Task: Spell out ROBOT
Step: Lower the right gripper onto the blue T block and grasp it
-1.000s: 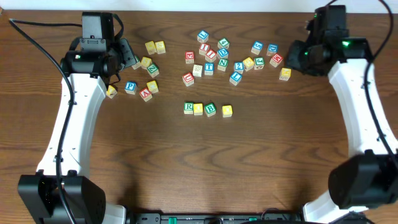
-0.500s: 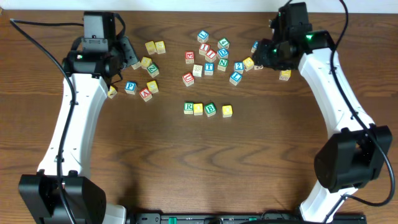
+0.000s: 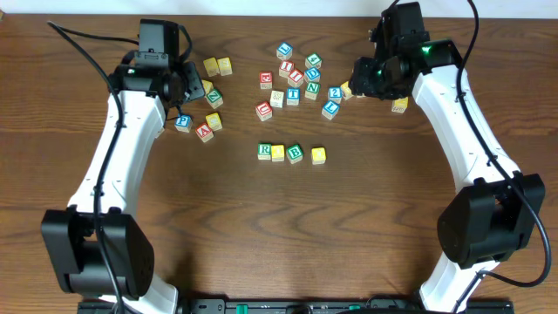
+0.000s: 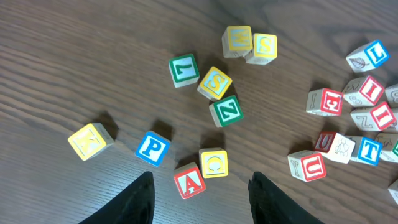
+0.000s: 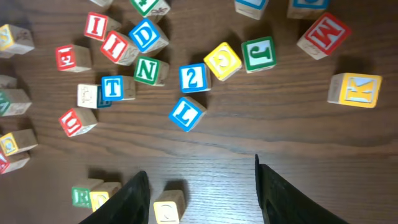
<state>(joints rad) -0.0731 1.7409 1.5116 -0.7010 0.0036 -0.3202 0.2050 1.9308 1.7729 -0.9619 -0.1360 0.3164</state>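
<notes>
Your right gripper [image 5: 199, 168] hangs over the table with its fingers spread wide and nothing between them. In the right wrist view the blue-lettered T cube [image 5: 112, 86] lies up and to the left of it, beyond the left finger, among the loose scatter. A blue L cube [image 5: 187, 114] and a blue 2 cube [image 5: 193, 78] sit between the T and the gap of the fingers. From overhead the T sits in the middle of that scatter, well apart from the row laid nearer the arm bases.

In that row the green R cube [image 3: 264, 151] touches the first yellow cube [image 3: 278, 153]. The green B cube [image 3: 295, 153] is just beside that, and the second yellow cube [image 3: 318, 155] stands slightly apart at the end toward your right arm.

Your left gripper [image 4: 200, 179] is also spread open and carries nothing. It hovers over the left cluster, where a red A cube [image 4: 189, 180] and a yellow Q cube [image 4: 213, 163] lie at the mouth of the fingers, with a blue P cube [image 4: 152, 148] just beside them. The row is well apart from it.

The table [image 3: 261, 227] is dark brown wood with a clear grain. Overhead, a pale strip runs along its far edge and black cables trail from both arms.
</notes>
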